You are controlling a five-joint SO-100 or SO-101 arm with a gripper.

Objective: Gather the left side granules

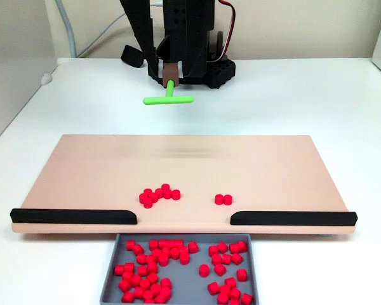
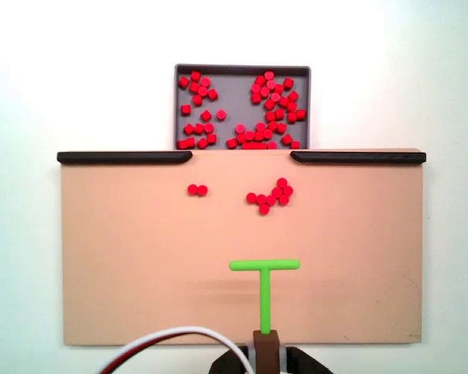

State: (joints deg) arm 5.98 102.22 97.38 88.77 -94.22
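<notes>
The granules (image 1: pixel 159 195) are a small cluster of red pellets left of centre on the tan board (image 1: pixel 82 171) in a fixed view; in the fixed view from above the cluster (image 2: pixel 271 195) lies right of centre. My gripper (image 1: pixel 170 75) is shut on the brown base of the green T-tool (image 1: pixel 169 98), at the board's far side and well apart from the cluster. From above, the T-tool (image 2: pixel 265 288) points its crossbar toward the granules, with the gripper (image 2: pixel 265 352) at the bottom edge.
Two stray red pellets (image 1: pixel 223 199) lie apart from the cluster. Two black rails (image 1: pixel 73 216) (image 1: pixel 292 218) line the board's front edge, with a gap between them. Below the gap sits a grey tray (image 1: pixel 254 273) holding many red pellets (image 1: pixel 178 254).
</notes>
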